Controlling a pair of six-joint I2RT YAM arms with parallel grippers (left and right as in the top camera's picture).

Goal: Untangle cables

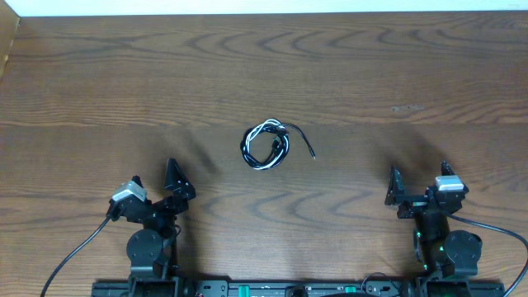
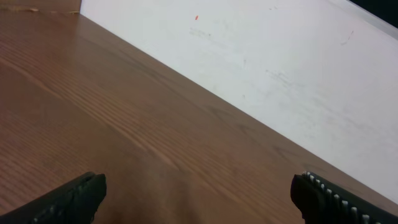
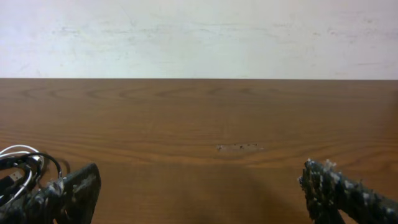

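The cables (image 1: 266, 145) lie in one small tangled coil of white and black cords at the middle of the wooden table, with a black plug end trailing to the right (image 1: 310, 151). Part of the coil shows at the left edge of the right wrist view (image 3: 18, 165). My left gripper (image 1: 172, 183) is open and empty at the front left, well away from the coil; in its own view (image 2: 198, 196) only bare wood lies between the fingers. My right gripper (image 1: 404, 191) is open and empty at the front right, its fingers wide apart in the right wrist view (image 3: 199, 193).
A white wall or board (image 2: 280, 68) runs along the table's far edge (image 1: 264, 15). A small scuff marks the wood at the right (image 1: 407, 108). Thick black arm wires trail at the front corners (image 1: 74, 252).
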